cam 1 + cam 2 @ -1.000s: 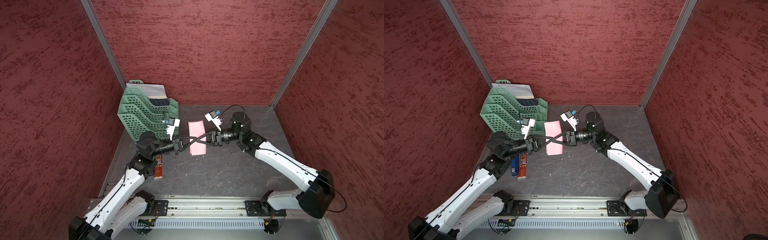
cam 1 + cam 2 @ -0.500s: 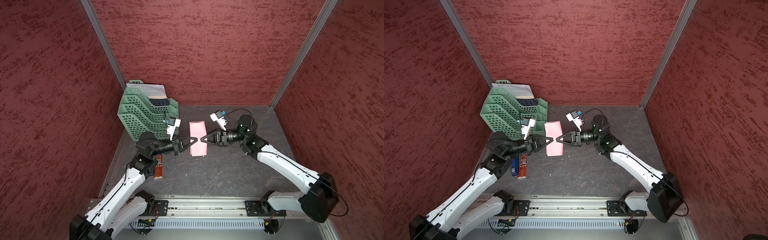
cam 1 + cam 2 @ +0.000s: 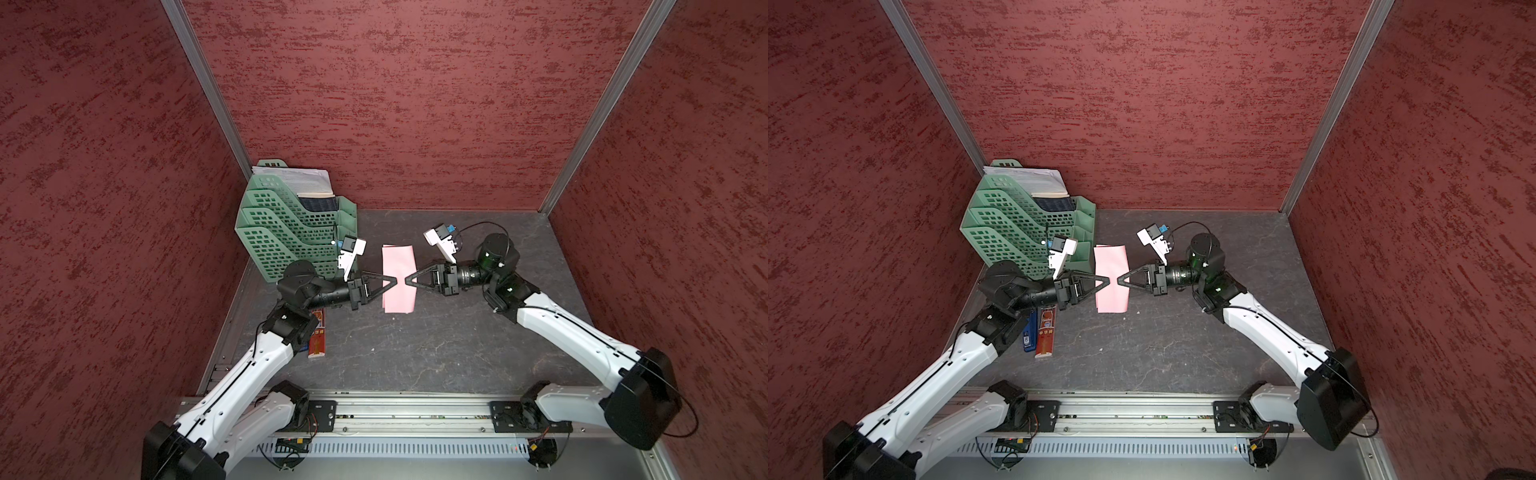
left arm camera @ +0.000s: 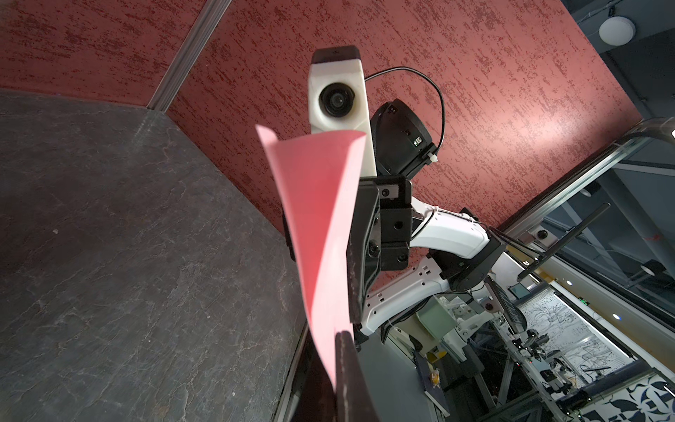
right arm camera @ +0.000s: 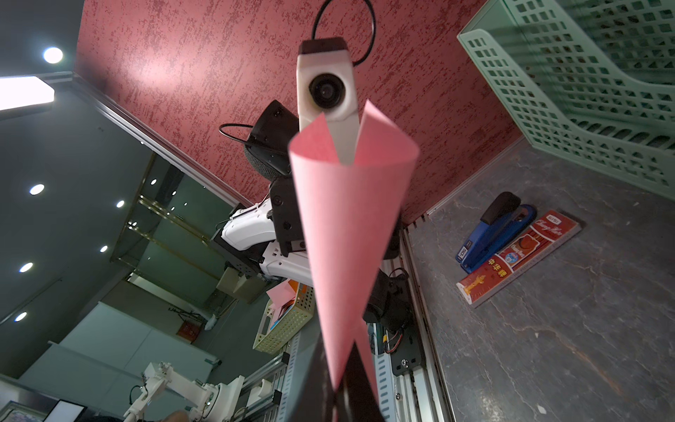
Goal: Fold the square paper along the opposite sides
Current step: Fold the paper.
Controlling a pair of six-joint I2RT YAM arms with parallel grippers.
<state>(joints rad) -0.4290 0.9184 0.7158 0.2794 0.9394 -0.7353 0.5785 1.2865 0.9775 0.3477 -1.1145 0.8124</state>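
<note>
- Two pairs of black jaws are seen tip to tip, nearly touching. Each pair is closed tight on the thin, light-pink square paper (image 3: 399, 259), the left jaws from the left, the right jaws from the right.
- The sheet is held as a narrow, loosely doubled strip up in the air over about the middle of the dark grey worktop (image 3: 436, 345), just beside the green perforated plastic tray rack (image 3: 286, 232) in the back left corner. The worktop is not touched.
- Its long axis is laid from back edge to front edge, crosswise to both jaws, and it is gripped at mid-length.
- Neither arm is judged nearer. The curl shown in the wrist views is not yet pressed flat.
</note>
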